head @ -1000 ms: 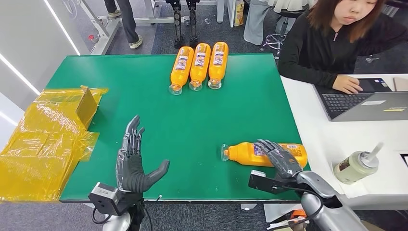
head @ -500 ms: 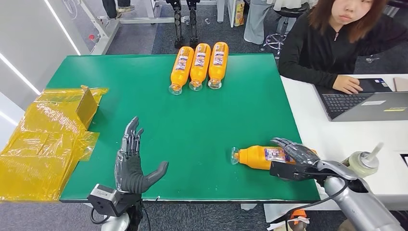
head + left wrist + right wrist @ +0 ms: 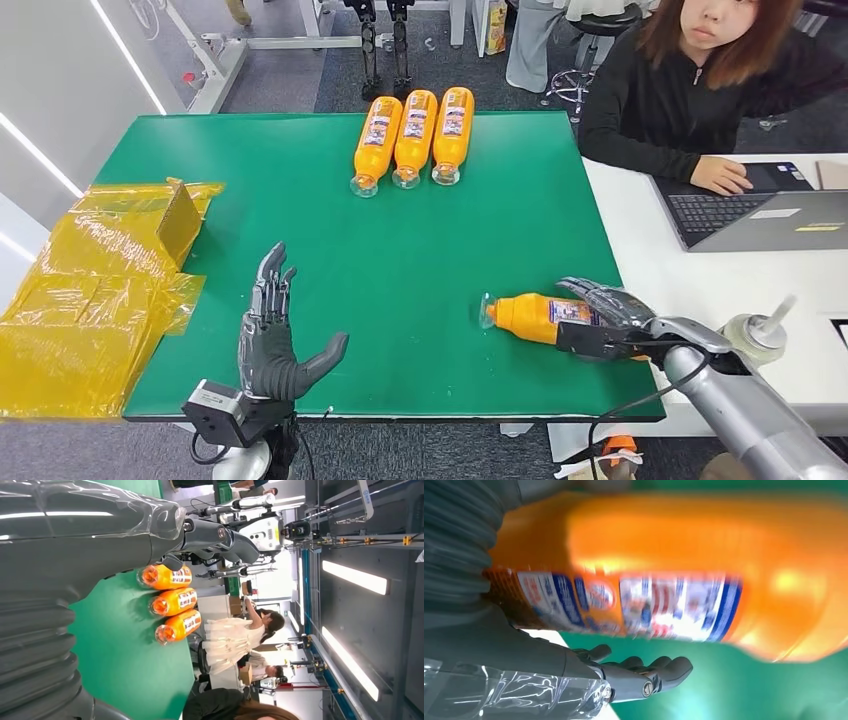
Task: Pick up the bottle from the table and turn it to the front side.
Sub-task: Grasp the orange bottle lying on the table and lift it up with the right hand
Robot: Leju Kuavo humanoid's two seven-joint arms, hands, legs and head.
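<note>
An orange bottle [image 3: 525, 317] lies on its side near the front right of the green table [image 3: 300, 190], its clear cap pointing left. My right hand [image 3: 605, 315] holds it around the labelled middle, fingers draped over the top. In the right wrist view the bottle's blue and white label [image 3: 644, 605] is blurred, and dark fingers [image 3: 649, 672] reach past it above the green surface. My left hand [image 3: 272, 345] stands open at the front left of the table, fingers up, holding nothing; the left wrist view catches its thumb [image 3: 215, 535].
Three more orange bottles [image 3: 415, 135] lie side by side at the table's far edge, also seen as a row [image 3: 175, 602]. A yellow plastic-wrapped box [image 3: 100, 290] sits at the left. A person [image 3: 700, 90] works at a laptop [image 3: 760, 215] on the white desk; a cup with a straw [image 3: 745, 340] stands near my right arm.
My right hand has carried the bottle a little to the right. The left hand has stayed put.
</note>
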